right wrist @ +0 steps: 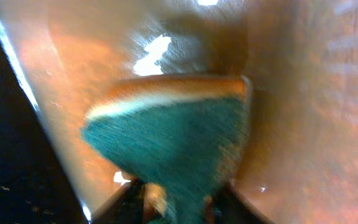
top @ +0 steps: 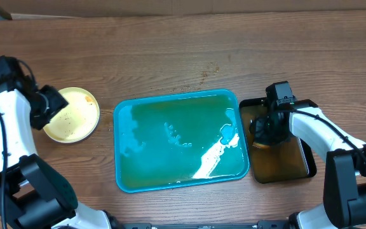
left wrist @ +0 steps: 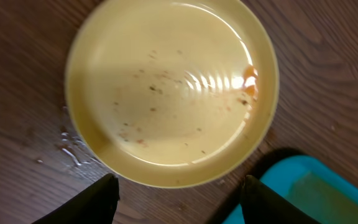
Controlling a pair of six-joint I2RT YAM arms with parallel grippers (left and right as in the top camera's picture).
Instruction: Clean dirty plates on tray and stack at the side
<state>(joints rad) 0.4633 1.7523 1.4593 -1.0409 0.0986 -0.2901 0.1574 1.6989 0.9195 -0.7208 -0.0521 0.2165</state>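
A pale plate [top: 72, 115] lies on the table left of the teal tray [top: 127, 179]; it looks yellowish with small specks and an orange spot at its right rim in the left wrist view [left wrist: 166, 93]. I cannot tell if other plates lie under it. My left gripper [top: 51, 104] is open just beside the plate, touching nothing [left wrist: 176, 199]. The teal tray holds water with a white glare on it, no plates. My right gripper [top: 264, 130] is opening around a green and yellow sponge [right wrist: 173, 137] over the brownish liquid of the black tray [top: 300, 172].
The black tray stands right beside the teal tray's right edge. A corner of the teal tray shows in the left wrist view [left wrist: 316, 186]. Bare wooden table lies behind both trays, with a few water drops by the plate.
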